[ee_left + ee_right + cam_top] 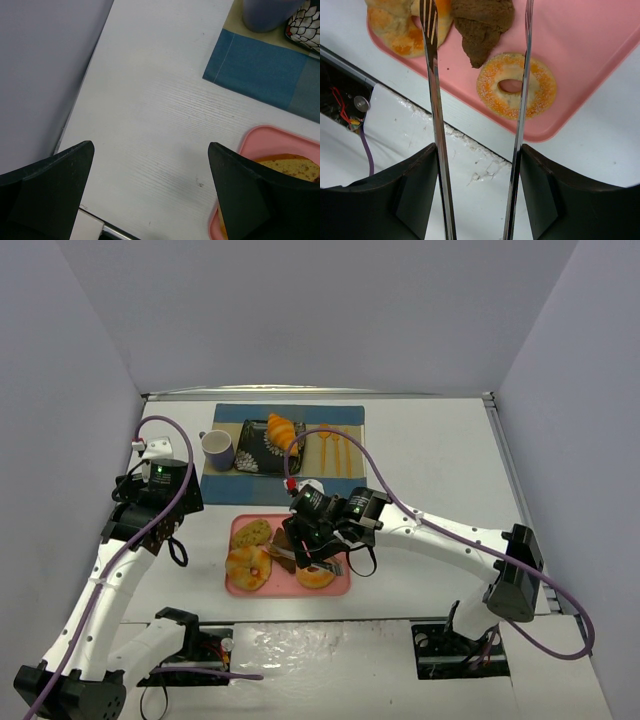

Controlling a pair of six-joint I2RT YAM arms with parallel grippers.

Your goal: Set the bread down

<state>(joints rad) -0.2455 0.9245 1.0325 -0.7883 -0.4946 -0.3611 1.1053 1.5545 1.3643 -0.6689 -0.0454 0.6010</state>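
On the desk [440,460], a pink tray [285,587] was found at the near edge, with the bread lying on it, including a ring doughnut [540,85] and a brown croissant [482,25]. The right gripper [480,195] was seen clamped on metal tongs [436,100], whose arms were spread either side of the croissant. The left gripper [150,170] was held open over bare desk left of the tray.

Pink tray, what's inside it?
A sugary ring doughnut, a brown pastry, a round yellow bun and a bread slice. From above, the right gripper and its tongs cover part of the tray, so anything beneath can't be seen.
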